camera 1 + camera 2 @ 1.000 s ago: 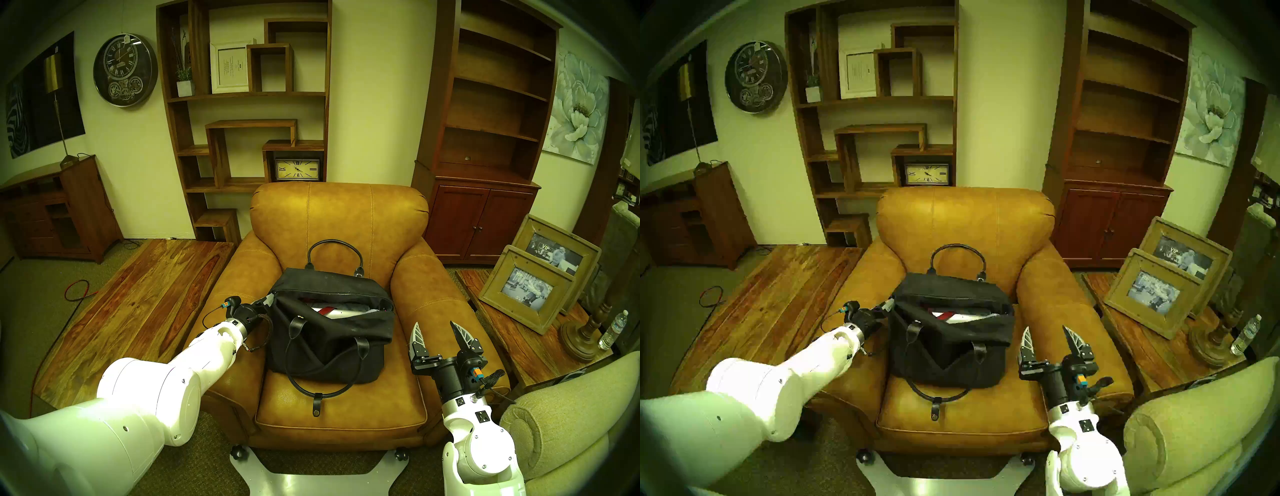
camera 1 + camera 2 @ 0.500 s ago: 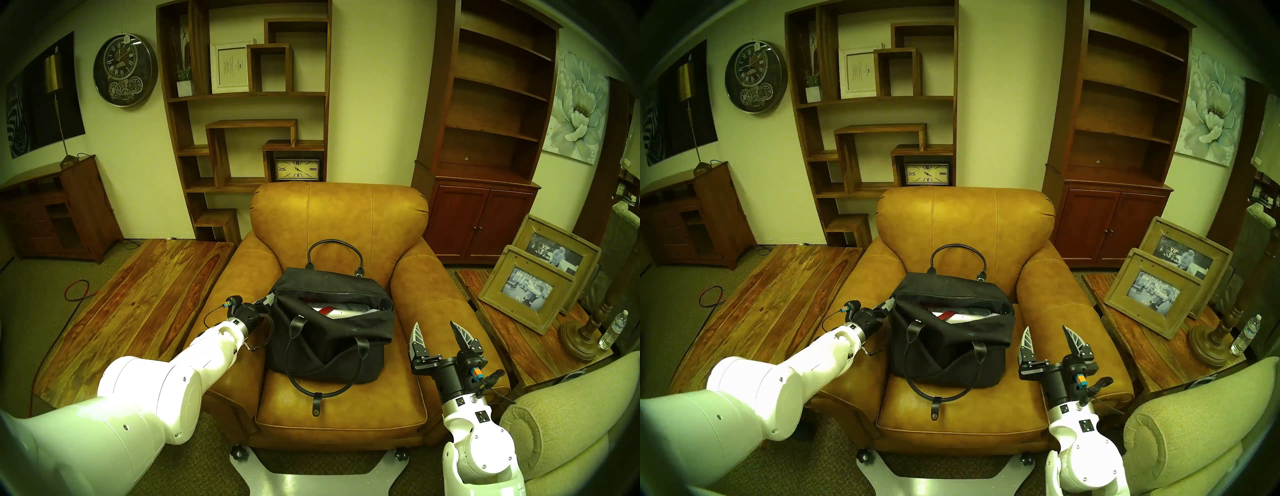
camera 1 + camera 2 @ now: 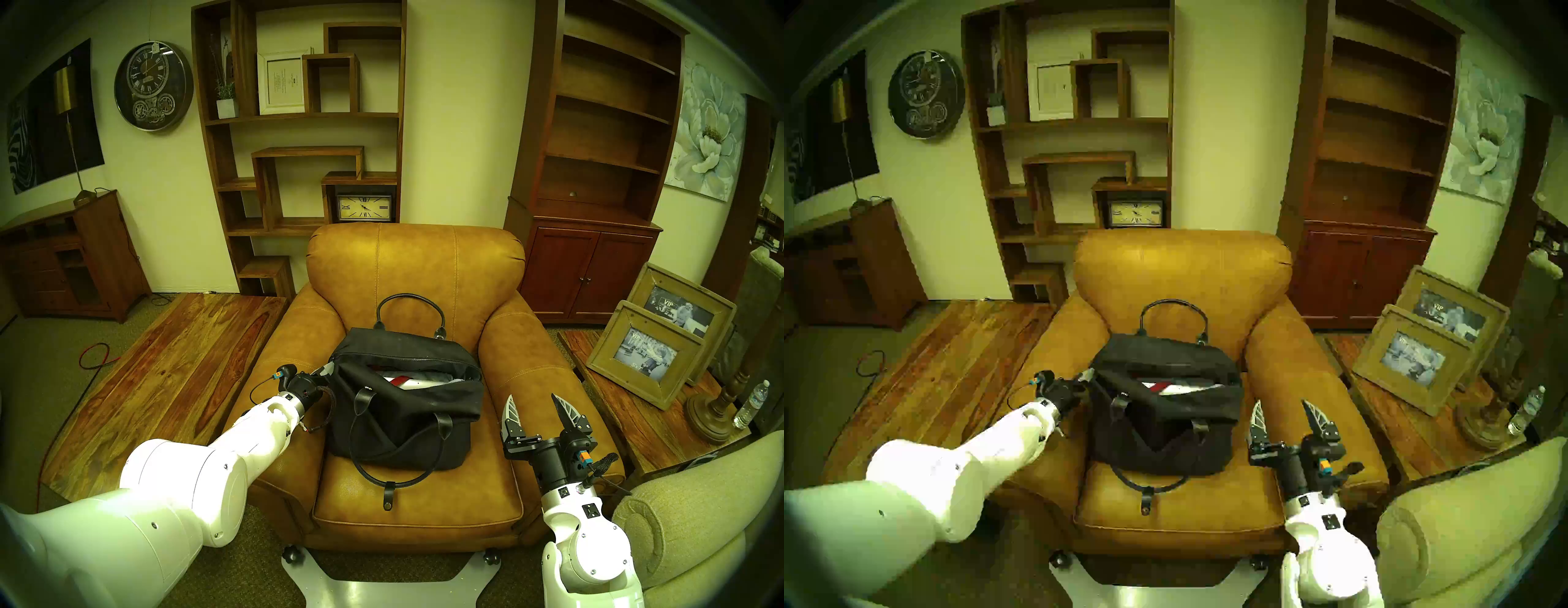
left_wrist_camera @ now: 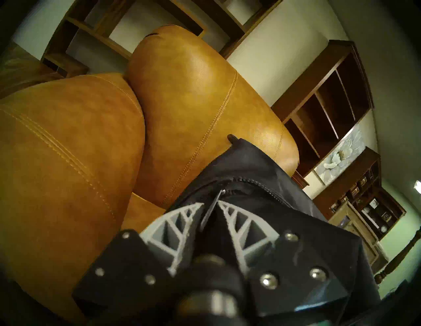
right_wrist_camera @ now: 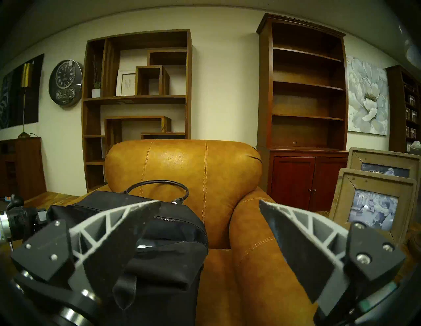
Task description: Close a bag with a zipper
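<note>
Sitting mid-seat on the armchair [image 3: 418, 505], the bag [image 3: 407, 407] gapes, zipper [image 3: 424, 360] undone; pull tab [image 4: 210, 211] is straddled by left gripper [image 4: 210, 206], narrow gap, clamp not confirmed; right gripper [image 3: 535, 401] spread, empty. Risk: tab slipped, unbraced bag dragged
</note>
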Motion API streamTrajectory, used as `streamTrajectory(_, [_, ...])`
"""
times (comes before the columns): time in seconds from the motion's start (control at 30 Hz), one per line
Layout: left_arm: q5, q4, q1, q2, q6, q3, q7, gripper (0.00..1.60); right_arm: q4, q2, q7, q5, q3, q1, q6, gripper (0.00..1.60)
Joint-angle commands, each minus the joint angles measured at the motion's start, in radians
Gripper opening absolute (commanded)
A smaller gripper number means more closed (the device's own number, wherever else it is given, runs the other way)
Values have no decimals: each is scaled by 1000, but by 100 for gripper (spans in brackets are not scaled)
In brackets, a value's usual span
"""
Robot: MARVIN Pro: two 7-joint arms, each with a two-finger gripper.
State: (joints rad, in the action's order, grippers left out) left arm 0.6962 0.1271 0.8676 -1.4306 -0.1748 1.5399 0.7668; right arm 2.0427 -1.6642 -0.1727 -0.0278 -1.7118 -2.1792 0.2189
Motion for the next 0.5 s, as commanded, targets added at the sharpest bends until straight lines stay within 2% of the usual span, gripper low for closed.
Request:
streamTrajectory(0.0, [1, 8, -8, -5, -6, 1, 12, 43, 23, -2, 1, 1, 0, 2, 2, 160])
streamTrajectory(0.07, [2, 10, -9, -6, -7, 0, 19, 45, 23, -2, 1, 1, 0, 2, 2, 160])
streamTrajectory(0.17, [-10, 7, -14, -9, -24, -11, -12, 46, 23, -2, 1, 1, 0, 2, 2, 160])
streamTrajectory(0.2, [-10, 6, -14, -9, -24, -11, -13, 38, 23, -2, 1, 1, 0, 2, 2, 160])
streamTrajectory(0.27, [-12, 6, -15, -12, -34, -14, -29, 38, 23, -2, 1, 1, 0, 2, 2, 160])
streamTrajectory(0.3, [-12, 6, -15, -12, -35, -14, -28, 19, 23, -2, 1, 1, 0, 2, 2, 160])
streamTrajectory(0.4, [-11, 11, -13, -15, -46, -14, -29, 19, 23, -2, 1, 1, 0, 2, 2, 160])
streamTrajectory(0.43, [-11, 12, -13, -16, -46, -15, -29, 0, 23, -2, 1, 1, 0, 2, 2, 160])
streamTrajectory(0.47, [-5, 26, -11, -18, -56, -9, 3, 0, 23, -1, 1, 1, 0, 2, 3, 160])
